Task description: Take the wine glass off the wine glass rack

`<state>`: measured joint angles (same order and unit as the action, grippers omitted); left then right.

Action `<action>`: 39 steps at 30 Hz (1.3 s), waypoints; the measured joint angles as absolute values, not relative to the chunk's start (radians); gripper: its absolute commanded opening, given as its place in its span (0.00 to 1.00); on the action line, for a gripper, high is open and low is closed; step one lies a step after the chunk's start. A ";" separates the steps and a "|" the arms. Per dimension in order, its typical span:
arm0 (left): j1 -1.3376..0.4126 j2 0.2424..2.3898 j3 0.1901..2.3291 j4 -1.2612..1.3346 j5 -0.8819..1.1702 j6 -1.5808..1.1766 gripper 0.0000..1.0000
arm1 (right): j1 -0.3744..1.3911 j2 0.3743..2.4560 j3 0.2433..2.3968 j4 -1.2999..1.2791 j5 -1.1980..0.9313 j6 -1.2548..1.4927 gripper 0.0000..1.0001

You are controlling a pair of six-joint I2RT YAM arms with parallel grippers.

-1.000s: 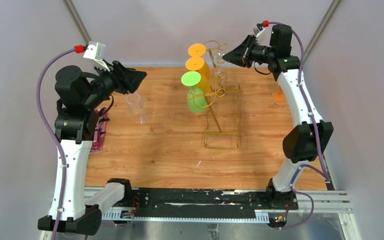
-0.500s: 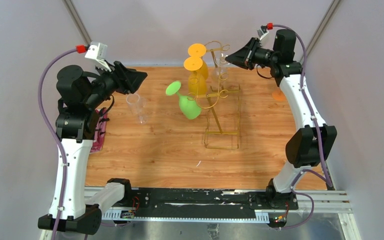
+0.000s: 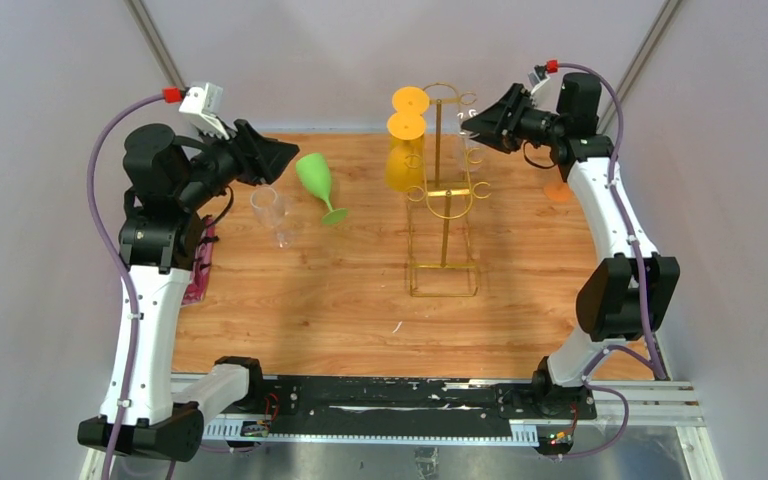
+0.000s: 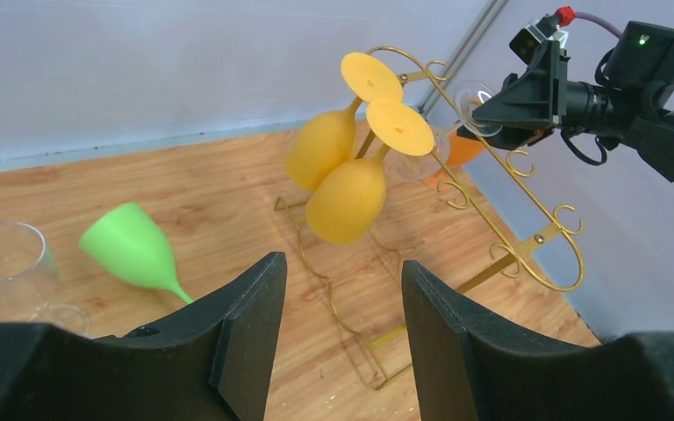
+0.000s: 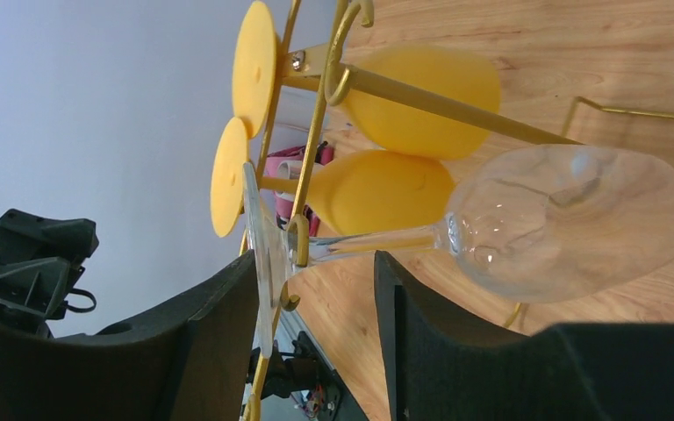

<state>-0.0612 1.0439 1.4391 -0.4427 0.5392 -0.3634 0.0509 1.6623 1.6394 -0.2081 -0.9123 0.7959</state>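
The gold wire wine glass rack (image 3: 446, 205) stands upright at the table's middle. Two orange wine glasses (image 3: 404, 150) hang upside down on its left side. A clear wine glass (image 5: 570, 219) hangs on its right side, its stem (image 5: 377, 239) in a hook. My right gripper (image 5: 316, 263) is open, its tips on either side of that stem near the foot. It shows in the top view (image 3: 480, 125) at the rack's top right. A green wine glass (image 3: 317, 185) lies on its side on the table. My left gripper (image 3: 282, 155) is open and empty just left of it.
A clear glass (image 3: 272, 212) stands on the table under my left gripper. A magenta object (image 3: 200, 265) lies at the table's left edge. A small orange object (image 3: 558, 190) sits at the back right behind my right arm. The rack's base frame (image 3: 444, 280) is on the table.
The rack was tilted left and has swung back upright. The green glass has come off it and now lies on the table to the left. My right gripper moved slightly right.
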 measured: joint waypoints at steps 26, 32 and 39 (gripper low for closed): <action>-0.061 1.064 1.404 -0.393 0.569 -0.398 0.54 | -0.044 1.623 1.578 -0.151 -0.956 0.859 0.45; -0.061 1.071 1.393 -0.389 0.578 -0.405 0.54 | -0.064 1.619 1.557 -0.063 -0.991 0.952 0.45; -0.061 1.072 1.393 -0.379 0.582 -0.406 0.53 | -0.072 1.619 1.559 -0.002 -1.009 1.007 0.36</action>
